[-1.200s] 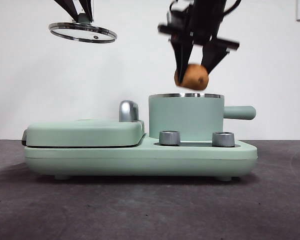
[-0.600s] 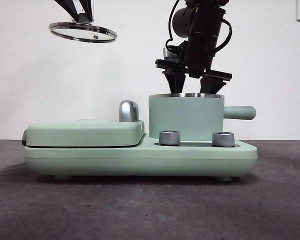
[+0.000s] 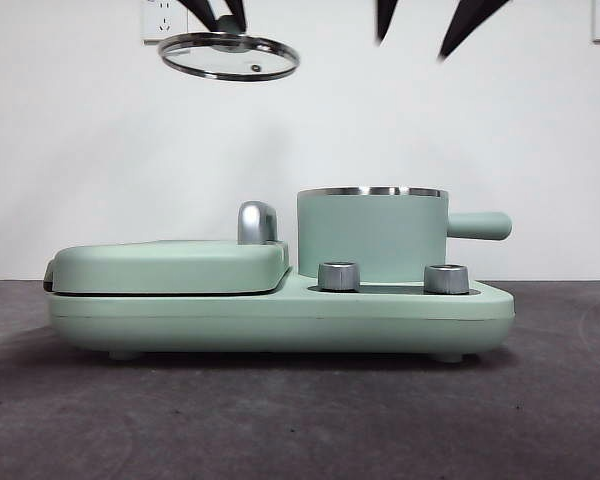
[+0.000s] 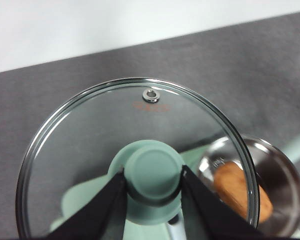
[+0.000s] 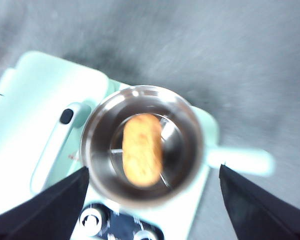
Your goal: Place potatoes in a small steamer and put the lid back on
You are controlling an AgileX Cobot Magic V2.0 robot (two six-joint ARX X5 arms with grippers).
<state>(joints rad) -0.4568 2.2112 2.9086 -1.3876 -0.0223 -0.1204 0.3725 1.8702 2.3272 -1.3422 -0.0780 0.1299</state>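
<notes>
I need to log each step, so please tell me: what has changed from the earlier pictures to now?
The right tool let go of the potato, which now lies inside the small steamer, and rose clear with its jaws open. The left tool, shut on the knob of the lid, carried it sideways toward the steamer. The steamer and the griddle cover stayed in place.

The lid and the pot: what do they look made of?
Lid: clear glass, seen through; shiny metal rim, likely steel; matte green knob, probably plastic. Pot: smooth mint-green outside, maybe enamel or plastic; mirror-like metal inside, around the potato.
</notes>
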